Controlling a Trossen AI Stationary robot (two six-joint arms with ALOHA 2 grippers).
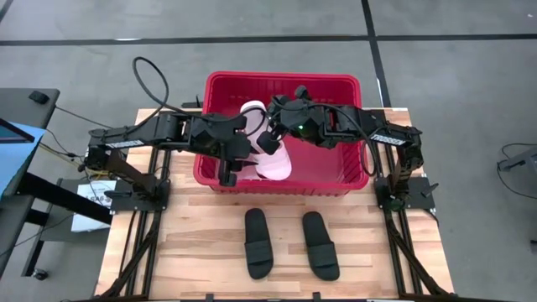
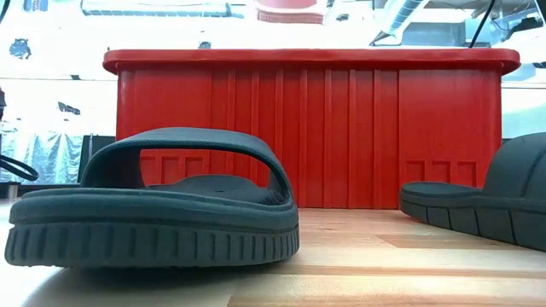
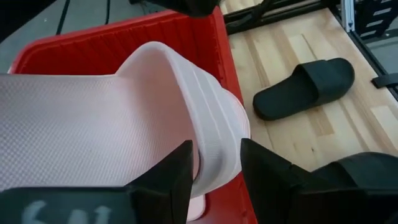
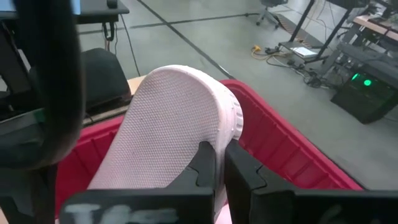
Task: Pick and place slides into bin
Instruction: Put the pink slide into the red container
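Pale wooden table [image 1: 210, 235] on a black frame, grey concrete floor all round, and in the right wrist view more tables and cables across the room. The red bin [image 1: 336, 85] stands at the far middle of the table. Two black slides lie side by side on the wood in front of it, left one [image 1: 258, 243], right one [image 1: 320, 244], well apart from the bin wall.

Both arms reach over the bin. The left gripper [image 3: 214, 165] has its fingers [image 3: 177, 177] part open around the strap of a pale pink slide [image 3: 93, 130] above the bin. The right gripper [image 4: 219, 168] has its fingers pressed almost together, nipping the rim of the same pale pink slide [image 4: 168, 124] over the bin.
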